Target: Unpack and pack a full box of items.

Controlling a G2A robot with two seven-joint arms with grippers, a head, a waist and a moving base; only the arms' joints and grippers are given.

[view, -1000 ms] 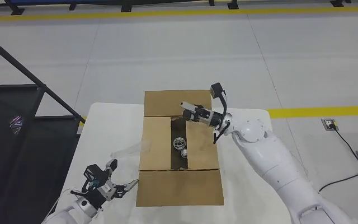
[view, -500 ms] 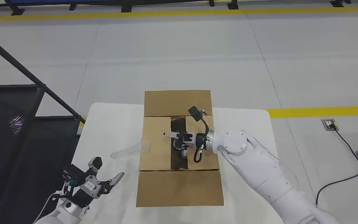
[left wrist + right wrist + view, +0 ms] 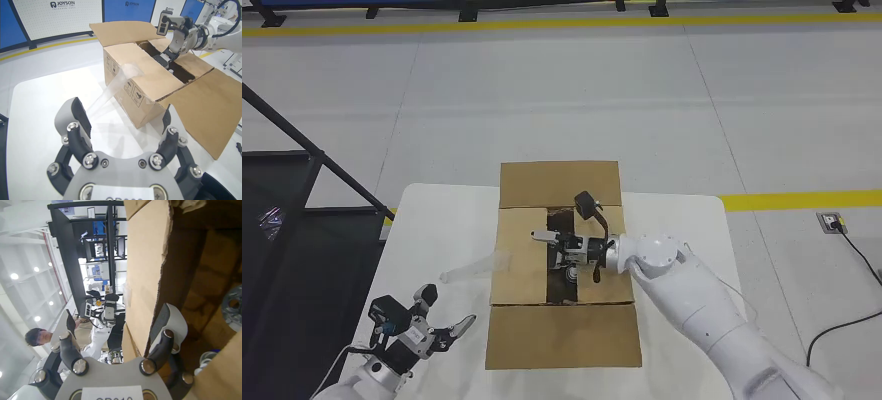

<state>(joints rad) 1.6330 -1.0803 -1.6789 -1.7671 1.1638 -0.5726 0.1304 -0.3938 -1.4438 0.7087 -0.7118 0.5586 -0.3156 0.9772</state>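
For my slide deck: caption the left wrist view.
Open left claw faces a cardboard box trailing clear tape; right claw at its top opening.

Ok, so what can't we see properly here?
Top view: flaps of the box hide most of its inside; the things in the gap are too small to name.
Right wrist view: a grey round part is cut off by the picture's edge.
Right wrist view: a white thing sits half behind a flap.

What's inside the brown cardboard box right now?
Through the gap in the brown cardboard box, a grey ring-shaped part and a pale round-topped container show. Its half-closed top flaps cover everything else inside.
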